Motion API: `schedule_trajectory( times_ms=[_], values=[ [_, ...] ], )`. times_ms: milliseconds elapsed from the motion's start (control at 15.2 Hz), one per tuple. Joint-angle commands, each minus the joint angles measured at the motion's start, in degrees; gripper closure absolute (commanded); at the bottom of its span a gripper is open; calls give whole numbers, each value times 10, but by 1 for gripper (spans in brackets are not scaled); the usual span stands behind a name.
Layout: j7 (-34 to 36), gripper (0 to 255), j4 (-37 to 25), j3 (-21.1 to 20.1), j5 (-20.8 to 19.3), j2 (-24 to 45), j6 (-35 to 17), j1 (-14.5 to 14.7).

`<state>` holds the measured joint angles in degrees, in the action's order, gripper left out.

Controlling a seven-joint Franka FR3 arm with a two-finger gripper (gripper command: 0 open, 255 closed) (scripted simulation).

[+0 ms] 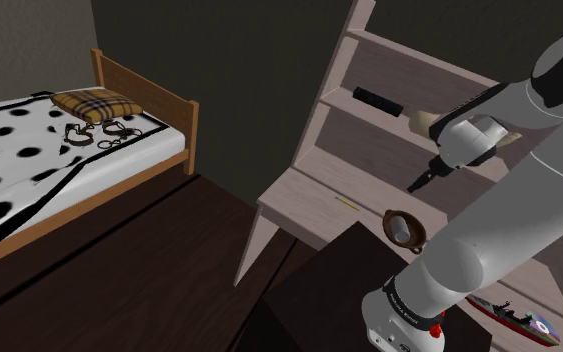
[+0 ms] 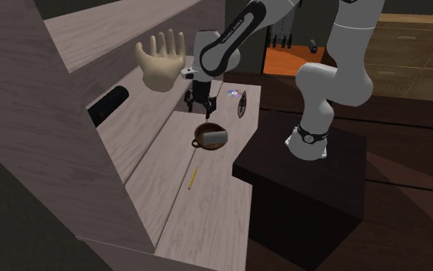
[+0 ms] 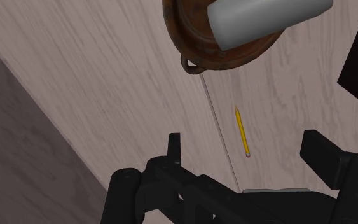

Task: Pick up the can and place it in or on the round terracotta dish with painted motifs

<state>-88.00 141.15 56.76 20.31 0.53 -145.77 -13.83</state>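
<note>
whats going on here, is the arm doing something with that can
The white Franka arm's gripper hovers above the pale wooden surface, close to the round brown dish, with its jaws apart and holding nothing. The grey can lies on its side in that dish, so the placing looks done. A yellow pencil lies on the wood near the dish, not touching it.

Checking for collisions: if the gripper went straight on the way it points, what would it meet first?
Most likely the open gripper meets the wooden desktop at or beside the yellow pencil, not the dish holding the can; depth is unclear.
</note>
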Motion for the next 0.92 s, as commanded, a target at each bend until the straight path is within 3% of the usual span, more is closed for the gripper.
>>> schedule_trajectory(
  times_ms=[0,132,330,396,462,528,594,660,858],
  values=[
    [-3,255,-16,-8,2,32,-24,7],
    [-24,255,-26,-8,26,50,-19,5],
    [-32,255,-39,-6,34,60,-8,2],
    [-17,255,-43,-3,13,46,0,1],
    [-47,255,-60,-1,44,74,10,-4],
    [-30,255,-66,-5,36,69,14,2],
    [-20,255,-47,10,24,9,151,-6],
    [-20,0,-47,10,24,9,151,-6],
    [65,0,7,12,79,29,56,-11]
  ],
)
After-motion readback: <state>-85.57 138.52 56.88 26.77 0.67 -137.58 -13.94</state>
